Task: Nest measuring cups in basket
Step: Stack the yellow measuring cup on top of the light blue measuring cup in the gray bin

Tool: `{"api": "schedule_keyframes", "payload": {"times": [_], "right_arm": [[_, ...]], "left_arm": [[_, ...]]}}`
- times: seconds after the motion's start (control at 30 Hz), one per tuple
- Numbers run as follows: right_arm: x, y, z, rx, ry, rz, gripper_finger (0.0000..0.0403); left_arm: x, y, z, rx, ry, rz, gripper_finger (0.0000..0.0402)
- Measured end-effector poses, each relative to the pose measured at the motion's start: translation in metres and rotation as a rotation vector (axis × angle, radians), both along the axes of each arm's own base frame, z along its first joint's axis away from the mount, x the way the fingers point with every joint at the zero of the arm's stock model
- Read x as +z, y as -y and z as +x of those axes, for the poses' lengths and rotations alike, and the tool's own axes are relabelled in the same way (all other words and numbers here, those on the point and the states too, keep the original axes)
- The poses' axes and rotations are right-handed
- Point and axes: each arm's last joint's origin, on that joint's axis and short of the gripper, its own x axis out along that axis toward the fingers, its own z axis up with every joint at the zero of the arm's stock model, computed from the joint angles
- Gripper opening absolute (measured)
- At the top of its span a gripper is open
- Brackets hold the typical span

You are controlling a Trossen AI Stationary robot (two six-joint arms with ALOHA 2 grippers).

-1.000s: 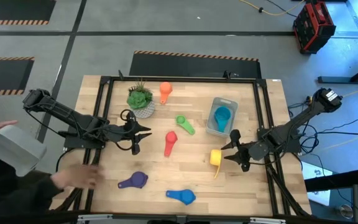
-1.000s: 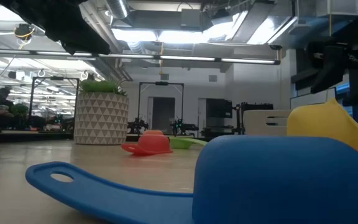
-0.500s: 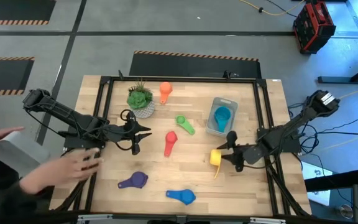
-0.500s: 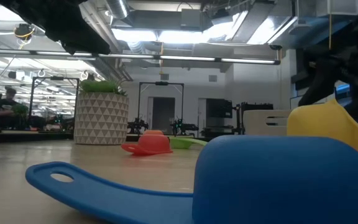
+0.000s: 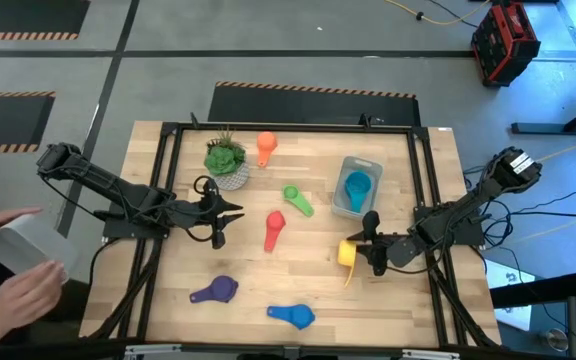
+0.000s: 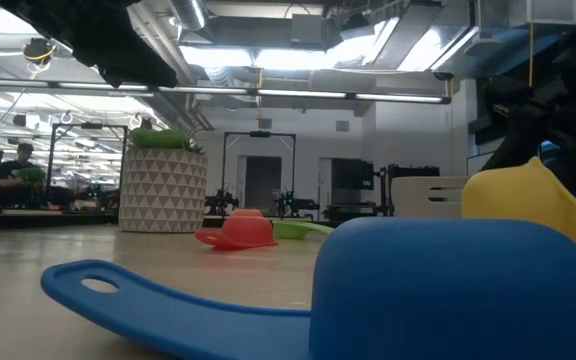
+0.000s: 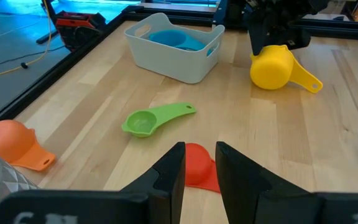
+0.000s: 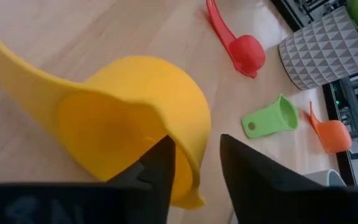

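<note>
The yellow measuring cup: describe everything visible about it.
The yellow measuring cup is smooth, glossy plastic, with a rounded bowl and a flat tapering handle. It lies on its side on the wooden table, just in front of the basket, its handle stretching along the table toward the front edge. The right tool is at the bowl, its fingers straddling the rim, one inside and one outside, closing on it. Nothing else touches the cup.

The surface (image 5: 298, 290) is pale wood with visible grain, matt. The yellow cup (image 8: 135, 124) at my jaws looks smooth plastic, softly glossy. The basket (image 7: 173, 53) is pale, smooth plastic. My fingers (image 8: 157, 171) are dark and matt.
</note>
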Motion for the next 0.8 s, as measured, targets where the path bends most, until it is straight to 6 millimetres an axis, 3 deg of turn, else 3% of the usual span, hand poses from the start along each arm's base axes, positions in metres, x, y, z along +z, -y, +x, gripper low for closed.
{"api": "schedule_keyframes", "payload": {"times": [0.3,0.8], "right_arm": [[-0.0001,-0.0002,0.0000,0.005,-0.003,0.006,0.0074],[-0.0001,-0.0002,0.0000,0.006,-0.003,0.007,0.0069]], "left_arm": [[0.0000,0.0000,0.0000,0.000,0.000,0.000,0.0082],[0.0000,0.0000,0.0000,0.000,0.000,0.000,0.0082]]}}
